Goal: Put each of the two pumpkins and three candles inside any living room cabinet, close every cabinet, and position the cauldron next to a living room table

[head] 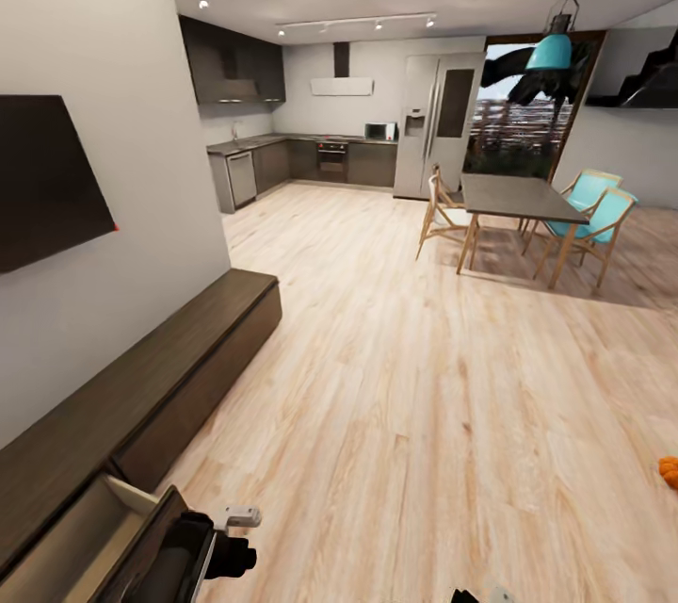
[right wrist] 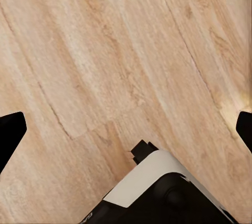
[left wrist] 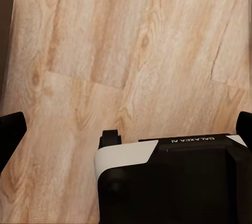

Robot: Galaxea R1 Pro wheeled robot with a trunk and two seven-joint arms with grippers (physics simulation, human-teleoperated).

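Observation:
The cabinet (head: 160, 377) is a long, low dark-brown unit along the left wall. Its nearest drawer (head: 71, 542) is pulled out, showing a pale beige inside, partly hidden behind my left arm (head: 184, 561). One orange pumpkin (head: 669, 472) lies on the wood floor at the far right edge of the head view. My left gripper (left wrist: 126, 129) and my right gripper (right wrist: 126, 129) both hang over bare floor, fingers wide apart with nothing between them. The candles and the cauldron are out of view.
Wide wood floor (head: 405, 377) stretches ahead. A dining table (head: 518, 198) with wooden and turquoise chairs stands at the back right. The kitchen counter (head: 301, 155) and a fridge (head: 433, 122) line the far wall. A dark screen (head: 47, 174) hangs on the left wall.

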